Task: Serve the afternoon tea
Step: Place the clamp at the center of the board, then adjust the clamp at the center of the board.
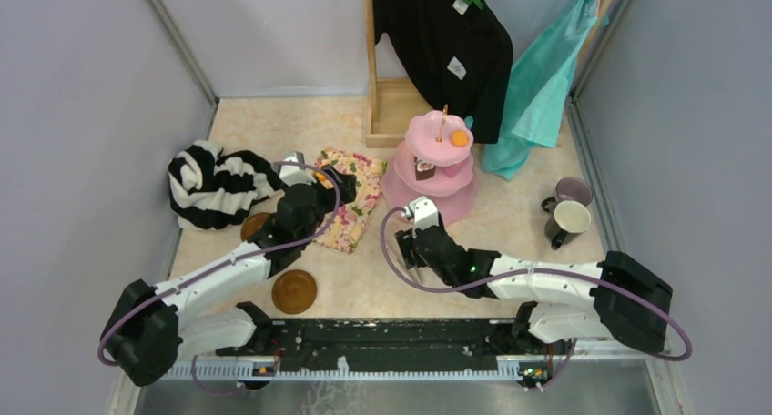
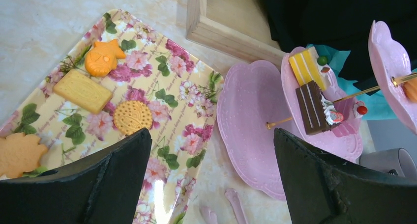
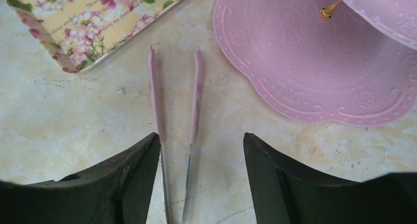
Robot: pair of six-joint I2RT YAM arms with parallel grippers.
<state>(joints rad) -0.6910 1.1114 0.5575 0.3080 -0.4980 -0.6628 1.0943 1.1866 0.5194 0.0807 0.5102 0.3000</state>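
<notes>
Fingers, both arms: left fingers are spread wide with nothing between them, hovering over the floral tray. The right fingers are apart as well, low over the counter, clamping nothing.

Tongs lie flat on the counter between the right fingers, nearer the finger on that view's left. Their long axis runs straight away from the wrist. The pink tips point at the gap between the tray corner and the bottom tier of the cake stand. Right arm is plainly the nearer one. I judge the tongs to be its pickup, and I would centre the grip across their two arms before closing.

Pastries on the tray: orange fish shape, rectangular biscuit, round biscuit, leaf cookie. The stand sits just right of the tray, not touching it, with a brown cake slice on its middle tier.

Room: bare counter around the tongs. Tray edge to the left and stand rim to the right are both near but clear. Cream mug, lilac mug and a saucer sit well away from the tongs.
</notes>
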